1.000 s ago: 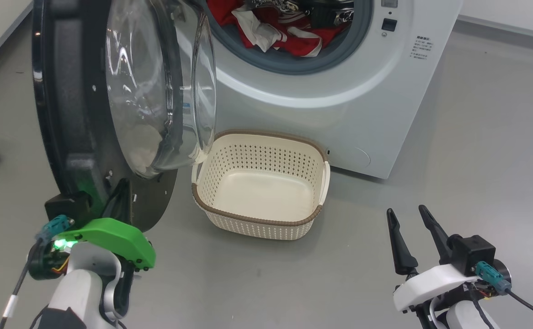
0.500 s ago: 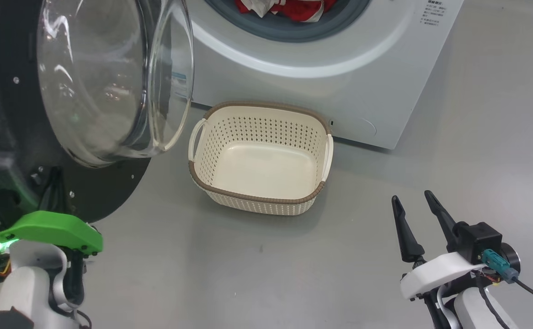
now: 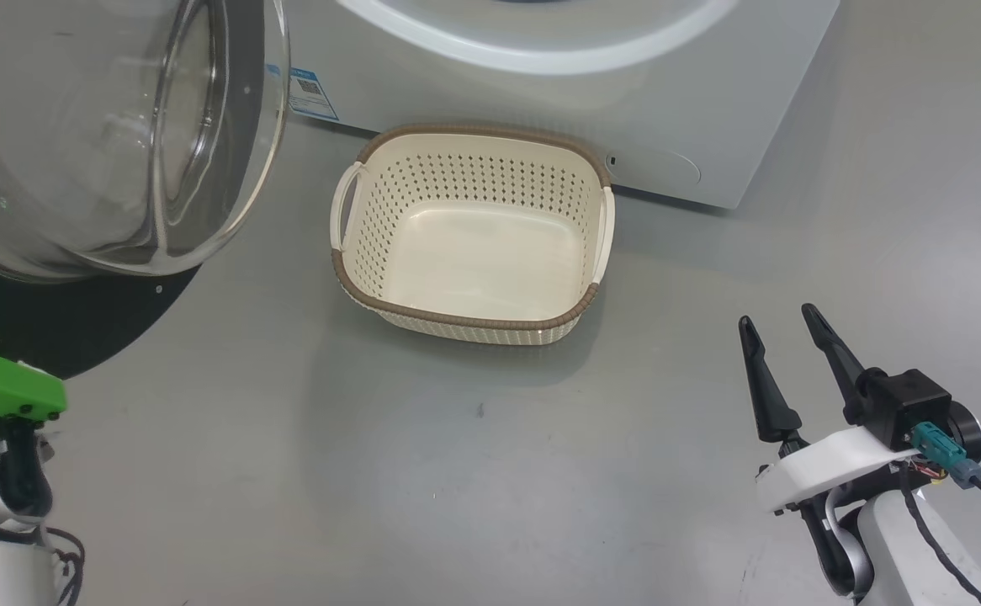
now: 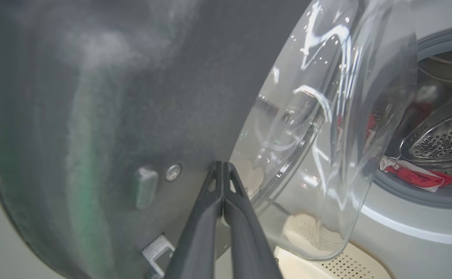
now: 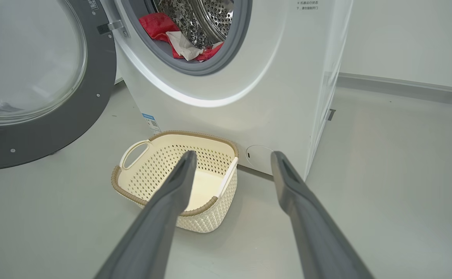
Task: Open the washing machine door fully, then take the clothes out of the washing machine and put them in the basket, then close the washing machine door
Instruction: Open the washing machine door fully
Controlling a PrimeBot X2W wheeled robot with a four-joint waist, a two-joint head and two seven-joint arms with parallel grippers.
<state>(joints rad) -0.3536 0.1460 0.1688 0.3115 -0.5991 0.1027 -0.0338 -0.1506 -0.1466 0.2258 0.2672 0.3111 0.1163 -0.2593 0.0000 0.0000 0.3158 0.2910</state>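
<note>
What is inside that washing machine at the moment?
Red clothes with white trim lie at the front of the steel perforated drum, spilling onto the grey gasket. The drum's deeper part is hidden from here, so more may lie behind.

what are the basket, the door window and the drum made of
Basket: looks like matte cream moulded plastic, with punched holes and a brown woven-look rim. Door window: clear and glossy, glass or plastic, going by its reflections. Drum: shiny perforated metal, probably steel.
</note>
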